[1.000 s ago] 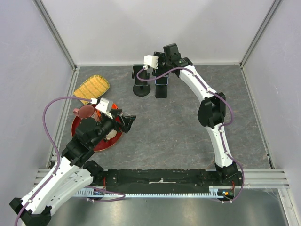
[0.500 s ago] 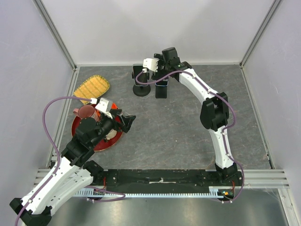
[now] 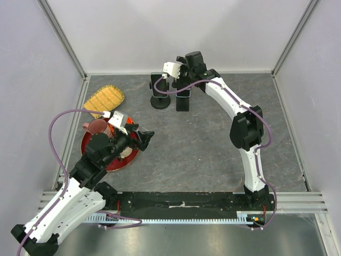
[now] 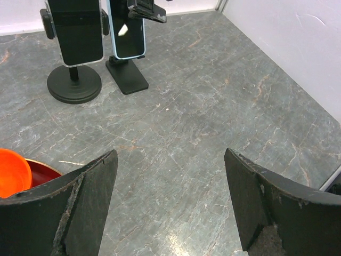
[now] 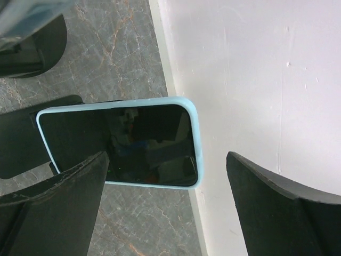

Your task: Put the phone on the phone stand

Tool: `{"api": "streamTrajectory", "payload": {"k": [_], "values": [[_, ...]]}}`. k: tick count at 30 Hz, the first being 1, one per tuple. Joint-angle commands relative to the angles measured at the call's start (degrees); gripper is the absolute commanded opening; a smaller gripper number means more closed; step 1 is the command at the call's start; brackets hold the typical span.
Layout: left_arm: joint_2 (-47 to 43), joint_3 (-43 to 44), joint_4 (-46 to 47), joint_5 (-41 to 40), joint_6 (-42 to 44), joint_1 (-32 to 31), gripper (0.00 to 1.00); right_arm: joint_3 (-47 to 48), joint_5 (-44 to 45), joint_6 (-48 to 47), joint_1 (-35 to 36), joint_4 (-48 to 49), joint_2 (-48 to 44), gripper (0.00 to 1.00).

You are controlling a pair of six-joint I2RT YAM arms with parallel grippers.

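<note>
The phone (image 5: pixel 120 144), dark-screened in a light-blue case, leans upright on the phone stand (image 4: pixel 127 77) with the flat rectangular foot, near the back wall. In the top view the phone (image 3: pixel 184 94) stands just under my right gripper (image 3: pixel 178 73). My right gripper (image 5: pixel 167 154) is open, its fingers (image 5: pixel 53 202) apart from the phone's edges and touching nothing. My left gripper (image 4: pixel 170 160) is open and empty over bare table, and shows beside the red plate as left gripper (image 3: pixel 145 136).
A second black phone (image 4: pixel 80 32) sits clamped on a round-foot stand (image 3: pixel 160 102) just left of the blue one. A red plate (image 3: pixel 98 154) with an orange bowl, a brown cup (image 3: pixel 96 126) and a woven yellow tray (image 3: pixel 105 99) lie left. The back wall (image 5: pixel 256 80) is close.
My right gripper's jaws have spread wider, off the phone, which stays on its stand. The right elbow has swung slightly right. The left arm has not moved.
</note>
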Motion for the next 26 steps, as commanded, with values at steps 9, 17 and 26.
{"api": "streamTrajectory", "payload": {"k": [9, 17, 26], "values": [[0.40, 0.16, 2.66, 1.35, 0.55, 1.34, 0.87, -4.19, 11.19, 17.27, 2.59, 8.98, -13.31, 0.98], [0.05, 0.25, 2.05, 0.83, 0.64, 2.22, 0.87, -16.05, 42.68, 64.94, 5.32, -0.58, -32.03, 0.98], [-2.76, 4.71, -1.98, -1.55, -0.50, 2.22, 0.88, -48.16, 28.10, 75.74, 6.81, 0.91, -77.33, 0.98]]}}
